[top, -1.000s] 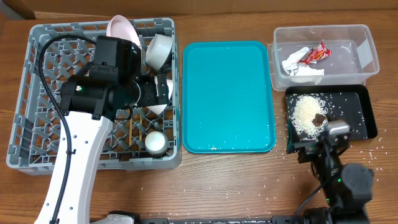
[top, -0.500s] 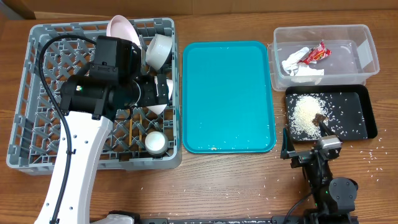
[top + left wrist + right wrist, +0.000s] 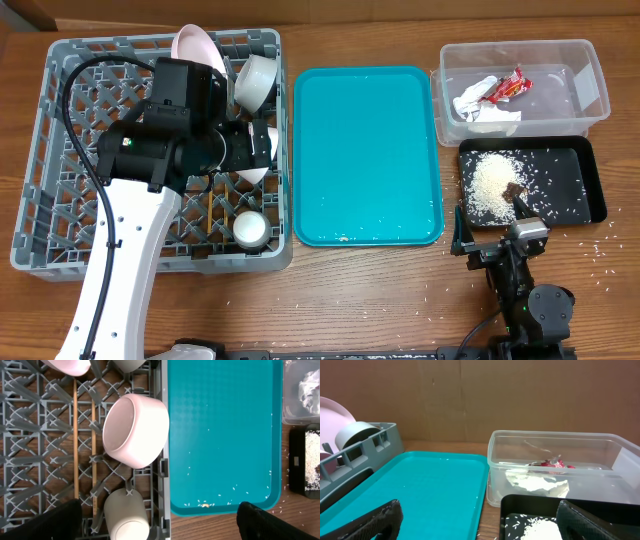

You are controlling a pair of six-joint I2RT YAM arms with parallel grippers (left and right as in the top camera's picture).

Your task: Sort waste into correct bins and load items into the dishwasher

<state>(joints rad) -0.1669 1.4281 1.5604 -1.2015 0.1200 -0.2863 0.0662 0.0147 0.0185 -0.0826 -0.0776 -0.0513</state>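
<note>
At the left of the overhead frame we see the large square grey plastic dish rack (image 3: 45, 200), and it holds every dish. The round light pink plate (image 3: 190, 45) stands on edge at its upper rim, with one white bowl (image 3: 256, 82) just right of it. A second white bowl (image 3: 136, 430) lies tipped on its side below that. The small white cup (image 3: 250, 229) sits near the lower right corner, and the pair of thin wooden chopsticks (image 3: 76, 445) lies along the lattice. The left gripper (image 3: 265, 148) hovers over the second bowl with its jaws spread wide and nothing between them.

In the middle lies the teal serving tray (image 3: 365, 150), bare except for a few rice grains (image 3: 200, 504) along its lower edge.

At the upper right, the clear plastic rectangular tub (image 3: 590, 70) contains the crumpled white napkin (image 3: 480, 105) and the red printed snack wrapper (image 3: 508, 83). Below it, the black rectangular tray (image 3: 580, 195) carries a heap of white rice (image 3: 488, 185) with a brown food scrap (image 3: 514, 191). The right gripper (image 3: 492, 228) sits low by that tray's lower left corner, jaws released and empty.

We judge the sorting and loading essentially done, with only stray grains left on the teal tray and the wooden table (image 3: 380, 300). The next move calls for both arms to pull clear. We judge the left should rise straight up, so its fingers do not catch the bowl or the pegs.
</note>
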